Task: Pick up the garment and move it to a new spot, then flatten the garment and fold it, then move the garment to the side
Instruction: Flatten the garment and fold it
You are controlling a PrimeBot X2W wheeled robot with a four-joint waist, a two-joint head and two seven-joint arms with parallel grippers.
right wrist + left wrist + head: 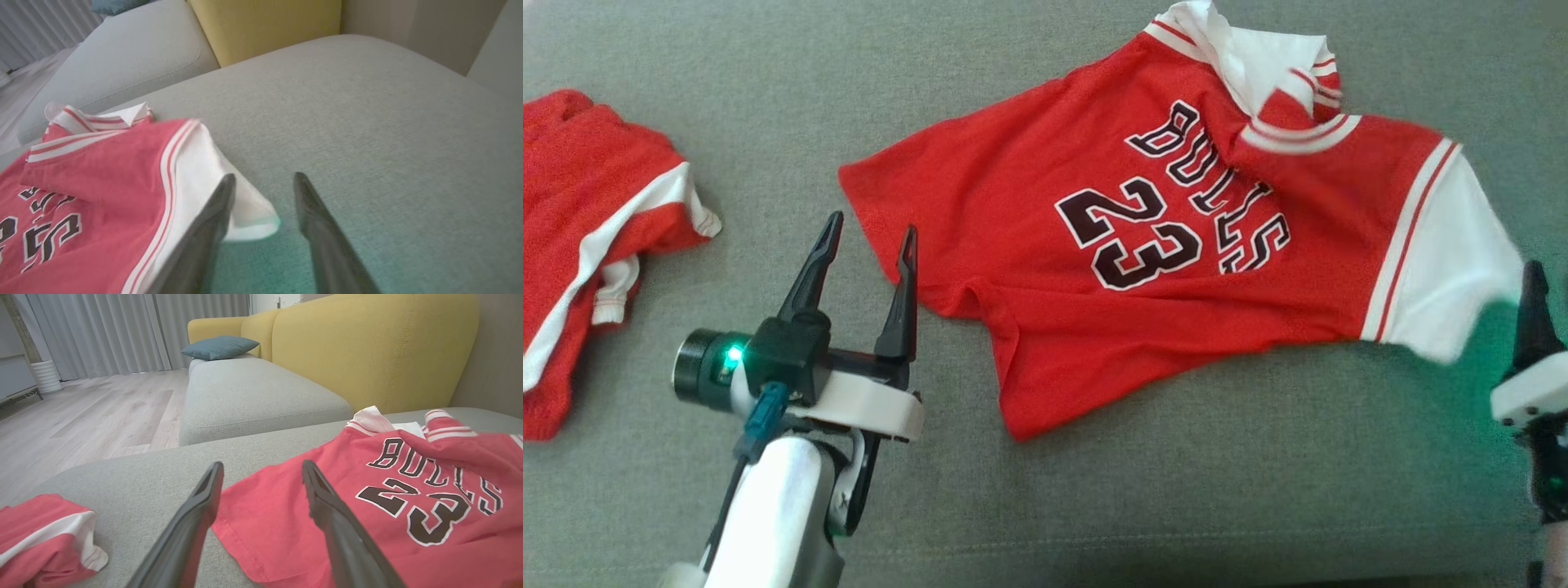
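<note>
The garment (1160, 245) is a red jersey with white sleeves and "BULLS 23" in black. It lies spread and a little rumpled on the grey cushion (1258, 490). My left gripper (871, 227) is open beside the jersey's hem corner, and in the left wrist view the left gripper (261, 465) has the hem edge of the jersey (367, 514) between its fingers. My right gripper (264, 177) has its jaws apart over the tip of the white sleeve (204, 175), not pinching it. One right finger (1534, 310) shows at the frame edge next to that sleeve (1454, 261).
A second red and white garment (596, 245) lies bunched at the cushion's left end (45, 535). A yellow sofa back (367, 347) rises behind, with a teal pillow (220, 347) on a further grey seat. Wooden floor (81, 412) lies beyond the cushion's edge.
</note>
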